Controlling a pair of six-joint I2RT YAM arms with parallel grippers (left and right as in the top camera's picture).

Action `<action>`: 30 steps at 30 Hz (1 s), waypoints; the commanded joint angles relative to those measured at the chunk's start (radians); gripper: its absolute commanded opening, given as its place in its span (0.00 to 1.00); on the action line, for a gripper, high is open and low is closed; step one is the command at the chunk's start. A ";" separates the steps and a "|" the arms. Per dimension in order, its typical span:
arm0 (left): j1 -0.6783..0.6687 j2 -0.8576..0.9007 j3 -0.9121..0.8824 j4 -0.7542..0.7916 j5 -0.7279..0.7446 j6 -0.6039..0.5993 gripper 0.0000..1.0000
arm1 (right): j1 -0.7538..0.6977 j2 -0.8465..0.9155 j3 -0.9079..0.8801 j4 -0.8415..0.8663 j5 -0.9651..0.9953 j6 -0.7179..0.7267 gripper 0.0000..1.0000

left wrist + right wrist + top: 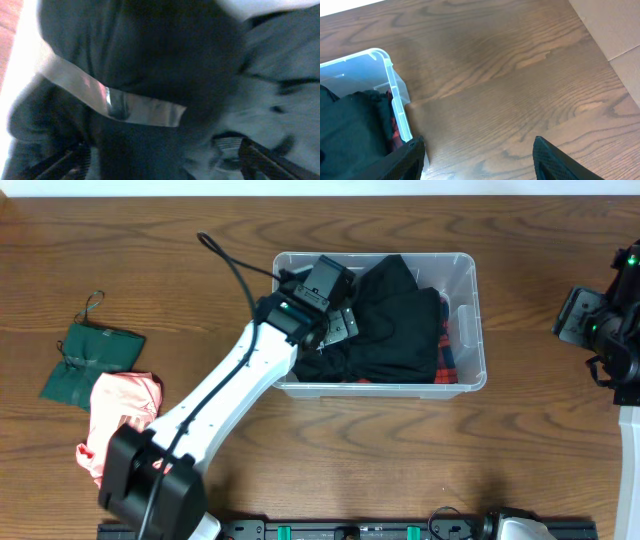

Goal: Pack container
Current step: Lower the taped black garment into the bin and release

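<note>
The clear plastic container (478, 320) stands at the table's middle back, its corner also in the right wrist view (395, 100). It holds black clothes (400, 330) and a red plaid piece (447, 350). My left gripper (335, 315) reaches into the container's left half, low on the black clothes. In the left wrist view its fingers (160, 160) are spread wide, with dark cloth (165, 60) filling the space between them. My right gripper (585, 320) hovers over bare table right of the container, open and empty (480, 160).
A dark green cloth (90, 360) and a coral pink cloth (120, 420) lie on the table's left side. A shiny grey band (115, 102) runs across the black garment. Bare wood (520, 75) lies right of the container.
</note>
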 commanded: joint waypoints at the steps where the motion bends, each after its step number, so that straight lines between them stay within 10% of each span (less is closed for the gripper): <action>1: 0.003 -0.110 0.054 0.029 -0.110 0.130 0.95 | -0.005 0.004 -0.003 -0.003 -0.012 -0.014 0.68; 5: 0.003 -0.125 0.053 0.096 -0.122 0.267 0.83 | -0.005 0.011 -0.003 -0.003 -0.014 -0.014 0.68; 9: 0.003 -0.087 0.053 0.122 -0.122 0.327 0.28 | -0.005 0.022 -0.003 -0.004 -0.022 -0.015 0.67; 12: 0.003 -0.033 0.052 0.116 -0.122 0.330 0.09 | -0.004 0.028 -0.003 -0.004 -0.022 -0.014 0.67; 30: 0.011 0.235 0.048 0.035 -0.163 0.429 0.06 | -0.004 0.029 -0.003 -0.006 -0.021 -0.015 0.67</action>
